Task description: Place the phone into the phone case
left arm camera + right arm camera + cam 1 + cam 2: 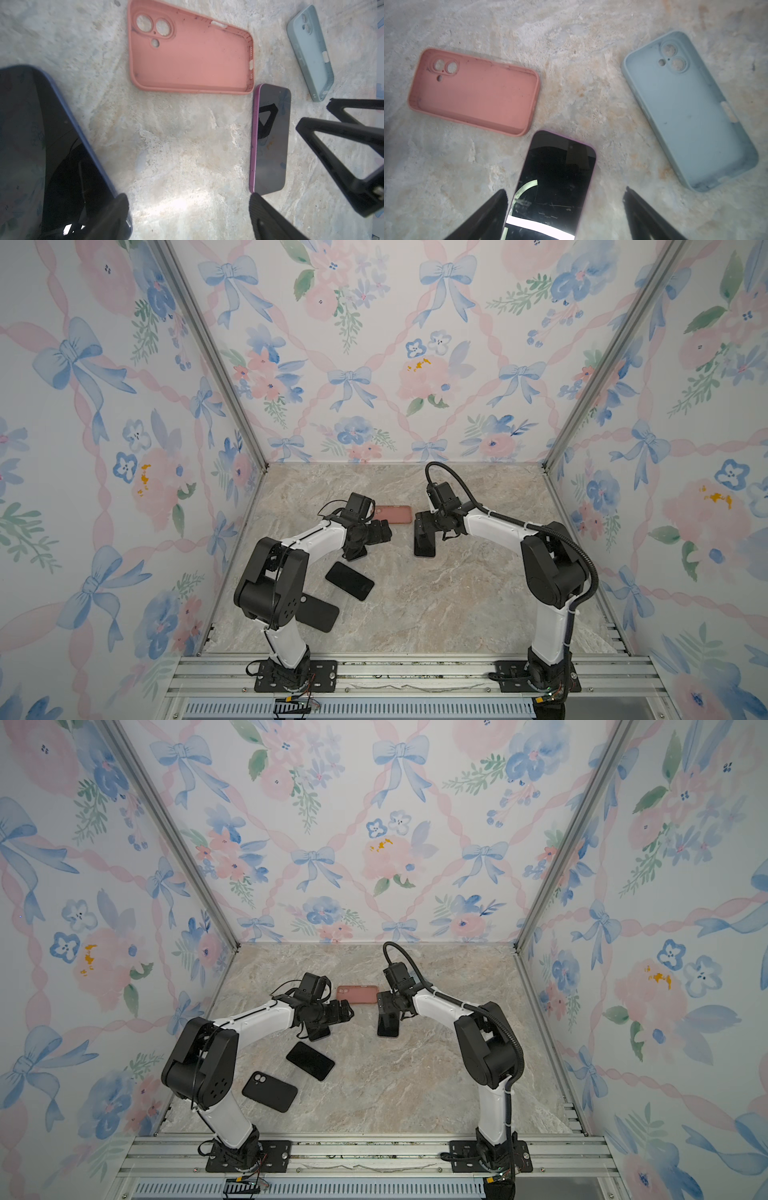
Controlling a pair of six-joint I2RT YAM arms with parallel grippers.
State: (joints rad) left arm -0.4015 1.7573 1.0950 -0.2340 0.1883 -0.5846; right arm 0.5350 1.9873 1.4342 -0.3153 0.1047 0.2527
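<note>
Lying flat: glossy purple-rimmed phone (556,176) near matte pink case (473,93); left end effector (188,197) and right end effector (564,189) spread.

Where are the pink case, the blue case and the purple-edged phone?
pink case (476,95): right wrist view, middle of its inside.
blue case (691,114): right wrist view, middle of its inside.
purple-edged phone (556,176): right wrist view, on its dark screen.

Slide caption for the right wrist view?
Open right hand over a purple-edged phone, empty pink case and blue case beyond.
</note>
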